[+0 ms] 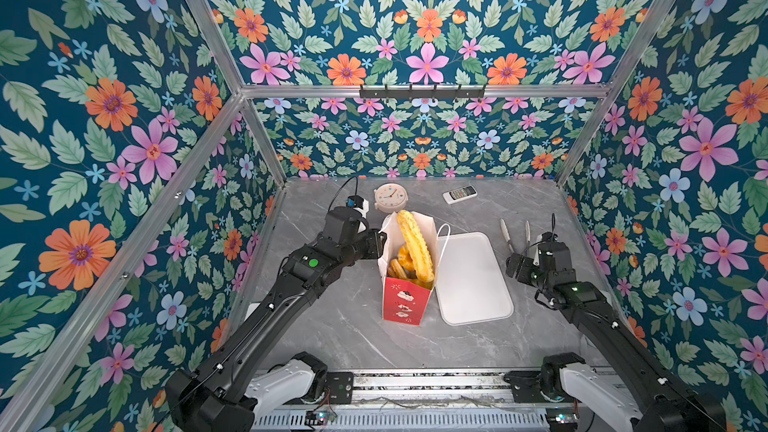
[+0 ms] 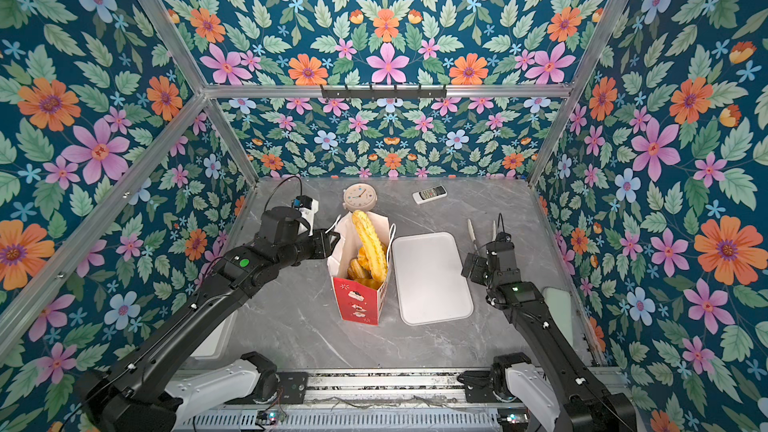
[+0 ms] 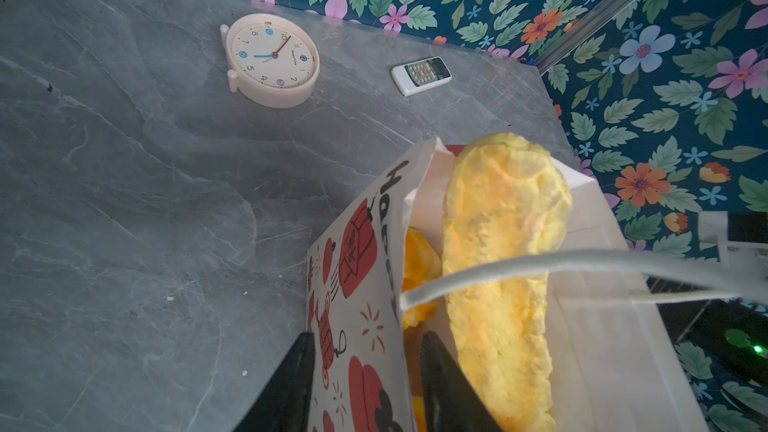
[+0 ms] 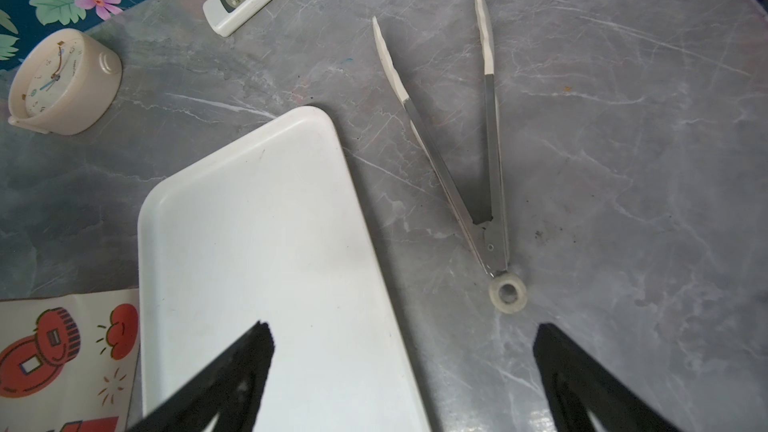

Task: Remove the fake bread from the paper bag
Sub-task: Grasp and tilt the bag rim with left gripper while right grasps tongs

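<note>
While the bag (image 1: 401, 301) stood upright on the table (image 1: 332, 326), the left gripper (image 3: 368, 336) was at its left wall near the top. It was half spread, with one finger outside the paper and one inside, so the wall was between them but not pinched. All the bread was inside the bag: a long baguette (image 1: 413, 247) leaned up past the rim, and small brown and yellow pastries (image 1: 401, 265) lay low beside it. A white cord handle (image 3: 540, 268) crossed over the baguette. Behind the bag lay a clock (image 1: 390, 196), and a remote (image 1: 459, 194) further right. Just right of the bag lay a white tray (image 1: 473, 280). Beyond the tray were tongs (image 4: 490, 151), lying spread. Near them the right gripper (image 4: 403, 338) hovered with its jaws wide apart, holding nothing.
</note>
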You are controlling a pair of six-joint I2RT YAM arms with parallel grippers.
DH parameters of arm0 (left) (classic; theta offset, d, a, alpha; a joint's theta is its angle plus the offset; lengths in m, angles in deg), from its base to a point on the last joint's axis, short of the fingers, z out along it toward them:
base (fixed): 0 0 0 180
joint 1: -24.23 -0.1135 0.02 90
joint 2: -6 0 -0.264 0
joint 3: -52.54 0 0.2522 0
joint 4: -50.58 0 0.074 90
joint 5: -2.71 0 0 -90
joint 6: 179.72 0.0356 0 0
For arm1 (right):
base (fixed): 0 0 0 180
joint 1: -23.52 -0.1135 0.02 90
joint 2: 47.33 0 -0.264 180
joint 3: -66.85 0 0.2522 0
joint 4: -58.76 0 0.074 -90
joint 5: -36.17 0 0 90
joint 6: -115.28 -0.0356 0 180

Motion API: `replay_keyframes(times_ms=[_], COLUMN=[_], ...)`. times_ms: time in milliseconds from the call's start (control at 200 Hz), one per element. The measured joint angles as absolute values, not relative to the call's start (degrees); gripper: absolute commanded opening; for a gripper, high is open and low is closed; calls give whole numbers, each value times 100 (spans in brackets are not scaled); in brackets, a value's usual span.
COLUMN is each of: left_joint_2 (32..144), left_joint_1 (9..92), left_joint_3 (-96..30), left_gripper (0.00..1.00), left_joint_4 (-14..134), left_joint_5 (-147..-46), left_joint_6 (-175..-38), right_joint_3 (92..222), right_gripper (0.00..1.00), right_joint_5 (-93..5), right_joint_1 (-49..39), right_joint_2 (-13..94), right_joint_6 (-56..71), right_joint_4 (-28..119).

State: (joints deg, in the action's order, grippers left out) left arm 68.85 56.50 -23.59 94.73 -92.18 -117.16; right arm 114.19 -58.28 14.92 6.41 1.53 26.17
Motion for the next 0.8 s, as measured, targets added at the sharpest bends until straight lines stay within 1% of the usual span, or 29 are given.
replay_keyframes(times_ms=[45,230,340,410,450,635,800], left_joint_2=[6883,6876,6878,6898,6918,7018,7101], left_joint_1=[5661,5733,5757,5764,5766,5771,5771], left_joint_3=[-2350,-2339,-2341,-2372,-2396,-2540,-2796], left_gripper=[38,25,14,4,0,0,0], left_joint_4=[9479,9499,9501,9514,9519,9560,9729], left_joint_5=[-9190,-9131,-9100,-9085,-9082,-8929,-8558], left_joint_6=[-11779,-11806,-11830,-11871,-11891,-11924,-11871], right_joint_3=[11410,11391,11386,11377,11377,11384,11565], right_gripper=[99,99,99,99,99,99,99], right_joint_5=[-5813,-5739,-5739,-5726,-5726,-5726,-5754], right_joint_1=[1492,1492,1492,1492,1492,1492,1492], right_joint_2=[652,671,706,720,726,715,702], right_joint_6=[151,131,105,94,83,81,90], right_joint_4=[2632,2687,2689,2687,2687,2661,2521])
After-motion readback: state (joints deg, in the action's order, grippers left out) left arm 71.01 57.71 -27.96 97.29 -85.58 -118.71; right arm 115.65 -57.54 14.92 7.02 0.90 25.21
